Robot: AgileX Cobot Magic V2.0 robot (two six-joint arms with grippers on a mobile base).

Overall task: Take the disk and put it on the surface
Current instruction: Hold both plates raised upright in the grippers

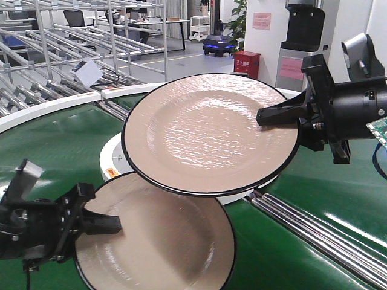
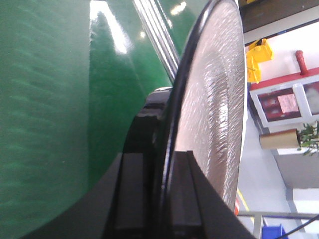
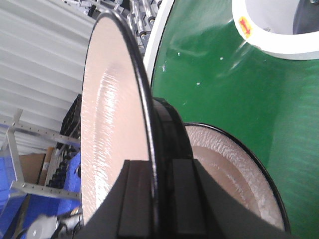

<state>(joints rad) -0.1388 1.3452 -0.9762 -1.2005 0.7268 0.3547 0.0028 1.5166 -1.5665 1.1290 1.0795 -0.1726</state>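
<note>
At the near left, the left gripper [image 1: 100,225] is clamped on the left rim of the lower disk [image 1: 163,241], a beige plate with a black edge. The plate is held tilted toward the camera in the air over the green belt [image 1: 54,145], clear of it. The left wrist view shows the rim pinched between both fingers [image 2: 130,199]. The lower disk's far edge passes under the upper disk [image 1: 205,130], and the gap between the two cannot be judged. The upper disk tilts toward the camera above the white rim [image 1: 112,158] of the belt's inner ring. The right gripper [image 1: 275,115] holds its right edge, with the jaws closed on it. Steel rails [image 1: 314,232] cross the belt at the near right, below the right arm. Metal racks [image 1: 72,36] stand at the far left, beyond the belt's outer edge. Bare belt shows at the left and the near right.
</note>
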